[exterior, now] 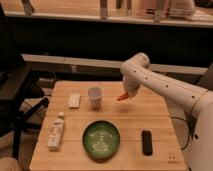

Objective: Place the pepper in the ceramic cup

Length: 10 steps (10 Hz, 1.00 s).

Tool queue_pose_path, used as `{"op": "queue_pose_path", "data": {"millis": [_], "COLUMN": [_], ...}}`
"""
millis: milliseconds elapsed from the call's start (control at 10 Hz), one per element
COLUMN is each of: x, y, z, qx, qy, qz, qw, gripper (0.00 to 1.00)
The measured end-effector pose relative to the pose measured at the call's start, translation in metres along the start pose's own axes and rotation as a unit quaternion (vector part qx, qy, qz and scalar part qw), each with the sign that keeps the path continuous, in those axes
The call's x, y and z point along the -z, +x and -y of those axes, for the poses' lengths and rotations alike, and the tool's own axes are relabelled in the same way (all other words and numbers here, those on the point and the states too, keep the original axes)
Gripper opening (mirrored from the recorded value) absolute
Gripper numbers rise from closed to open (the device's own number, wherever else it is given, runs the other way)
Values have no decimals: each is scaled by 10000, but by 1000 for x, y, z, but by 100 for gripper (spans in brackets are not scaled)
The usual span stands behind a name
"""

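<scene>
The pepper, small and red-orange, hangs from my gripper above the table, right of the ceramic cup. The cup is white, round and upright on the far middle of the wooden table. My gripper is shut on the pepper's upper end, about a cup's width to the right of the cup and slightly above its rim level. My white arm reaches in from the right.
A green ridged bowl sits at the front middle. A black remote-like bar lies to its right. A small bottle lies front left, and a white block sits left of the cup. A black chair stands left.
</scene>
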Motion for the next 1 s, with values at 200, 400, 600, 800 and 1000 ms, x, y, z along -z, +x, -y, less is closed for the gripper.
{"op": "queue_pose_path", "data": {"millis": [200,400,600,800,1000], "x": [8,13,14,15,16], "y": [-8,-30,-34,-52,-62], "z": [7,22,26,39,46], "qx": [164,384,506,757,923], "qy": [-17,3,-26,11,13], "qz": [-30,3,-34,-31,-43], "qw": [9999,9993,9987,9971,9957], "gripper": [4,4,4,4,4]}}
